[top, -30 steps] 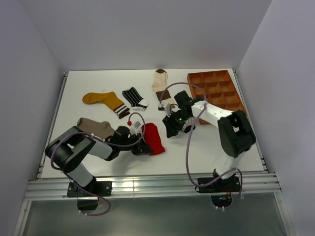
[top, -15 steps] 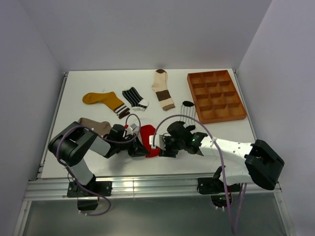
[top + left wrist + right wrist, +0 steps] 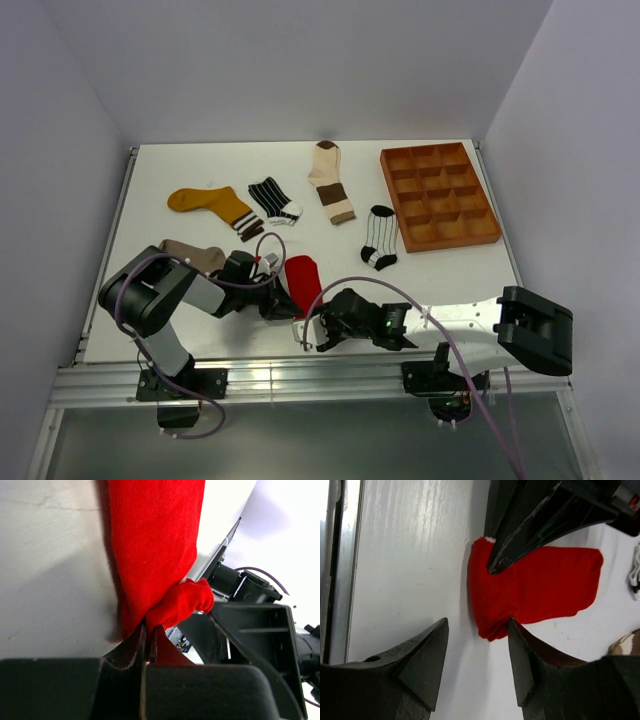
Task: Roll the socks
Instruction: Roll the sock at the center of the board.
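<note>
Red sock [image 3: 303,278] flat on the white table [image 3: 180,165], close to the near edge and a little left of centre, lengthwise from near to far, unrolled over most of its length. Near end gathered into a small bunched fold, seen best from the left wrist. That fold clamped in the left gripper [image 3: 146,632], both fingers pressed tight together on the red fabric, low against the tabletop. Right gripper [image 3: 477,625] down at the same near end of the sock, facing the left one from the opposite side, fingers spread apart and holding nothing. One fingertip at the sock's side edge, contact impossible to judge; the other over bare table beside it. The two grippers just beside each other at the front of the table.

Taupe sock to the left of the red one, partly hidden behind the left arm [image 3: 160,290]. Mustard yellow sock [image 3: 200,202] farther back on the left, black-white striped sock [image 3: 272,197] close beside its cuff. Cream-and-brown sock [image 3: 328,178] near the far middle. White pinstriped sock [image 3: 379,237] right of centre, just beside the near left corner of the brown compartmented tray [image 3: 438,195]. All five lying flat and unrolled
</note>
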`<act>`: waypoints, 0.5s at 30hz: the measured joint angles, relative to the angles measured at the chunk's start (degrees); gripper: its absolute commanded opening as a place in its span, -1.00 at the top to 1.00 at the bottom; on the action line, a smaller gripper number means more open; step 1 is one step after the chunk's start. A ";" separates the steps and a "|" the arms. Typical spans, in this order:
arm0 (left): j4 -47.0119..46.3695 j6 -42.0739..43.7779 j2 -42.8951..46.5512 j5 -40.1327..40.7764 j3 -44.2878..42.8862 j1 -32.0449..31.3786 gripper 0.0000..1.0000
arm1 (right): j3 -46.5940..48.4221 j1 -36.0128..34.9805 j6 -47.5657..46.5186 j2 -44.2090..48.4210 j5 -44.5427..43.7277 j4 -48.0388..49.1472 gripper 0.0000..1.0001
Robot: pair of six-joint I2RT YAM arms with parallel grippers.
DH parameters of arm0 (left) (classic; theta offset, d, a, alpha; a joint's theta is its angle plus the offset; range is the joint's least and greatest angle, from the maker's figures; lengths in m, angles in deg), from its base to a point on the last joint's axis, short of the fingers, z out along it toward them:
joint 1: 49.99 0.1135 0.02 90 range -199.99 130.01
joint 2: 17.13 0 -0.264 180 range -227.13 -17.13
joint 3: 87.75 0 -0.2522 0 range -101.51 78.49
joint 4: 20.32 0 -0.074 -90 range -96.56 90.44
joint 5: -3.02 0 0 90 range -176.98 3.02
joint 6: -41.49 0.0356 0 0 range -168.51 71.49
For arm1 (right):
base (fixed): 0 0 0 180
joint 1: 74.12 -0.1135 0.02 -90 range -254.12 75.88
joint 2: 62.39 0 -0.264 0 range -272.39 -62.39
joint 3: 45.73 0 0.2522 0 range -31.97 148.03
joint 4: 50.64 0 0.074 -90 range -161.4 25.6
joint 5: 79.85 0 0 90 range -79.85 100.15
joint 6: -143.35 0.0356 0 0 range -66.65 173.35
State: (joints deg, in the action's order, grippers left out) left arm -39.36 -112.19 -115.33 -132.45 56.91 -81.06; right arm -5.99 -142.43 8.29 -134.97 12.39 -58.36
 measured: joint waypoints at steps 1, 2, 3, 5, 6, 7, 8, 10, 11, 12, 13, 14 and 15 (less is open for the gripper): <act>0.50 0.04 0.00 -0.02 -0.22 0.00 0.99 | -0.11 -0.57 -0.31 -0.13 -0.87 0.90 -0.16; 0.92 0.13 0.00 -0.13 -0.39 0.02 0.99 | -0.13 -0.87 -0.66 -0.33 -1.51 1.77 -0.16; 1.40 0.31 0.00 -0.17 -0.61 0.04 0.99 | -0.20 -1.07 -0.94 -0.44 -2.12 2.75 -0.16; 2.34 0.79 0.00 -0.28 -1.05 0.04 0.99 | -0.57 -1.29 -1.53 -0.39 -3.28 4.72 -0.17; 2.60 0.96 0.00 -0.35 -1.14 0.07 0.99 | -0.74 -1.31 -1.77 -0.31 -3.65 5.22 -0.17; 2.86 1.05 0.00 -0.39 -1.25 0.09 1.00 | -0.94 -1.31 -1.99 -0.13 -3.98 5.49 -0.19; 3.10 1.07 0.00 -0.42 -1.33 0.09 0.99 | -1.05 -1.31 -2.14 0.15 -4.17 5.40 -0.19; 3.26 1.07 0.00 -0.44 -1.38 0.11 0.99 | -1.07 -1.31 -2.38 0.90 -4.17 5.25 -0.19; 3.30 1.07 0.02 -0.44 -1.38 0.13 0.99 | -1.05 -1.31 -2.40 1.22 -4.07 5.25 -0.19; 3.32 1.07 0.02 -0.44 -1.38 0.13 0.99 | -1.05 -1.31 -2.40 1.36 -3.89 5.20 -0.19; 3.32 1.07 0.04 -0.44 -1.38 0.13 0.99 | -1.03 -1.31 -2.43 1.36 -3.67 5.14 -0.19; 3.34 1.09 0.07 -0.44 -1.38 0.13 0.99 | -1.03 -1.31 -2.43 1.29 -3.45 5.05 -0.19; 3.37 1.11 0.09 -0.44 -1.38 0.13 0.99 | -1.03 -1.31 -2.45 1.16 -3.19 5.01 -0.18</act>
State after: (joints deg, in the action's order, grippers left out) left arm -35.99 -111.08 -115.24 -132.89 55.53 -80.93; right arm -7.02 -143.74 5.84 -133.81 9.20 -53.35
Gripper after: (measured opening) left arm 0.036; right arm 0.595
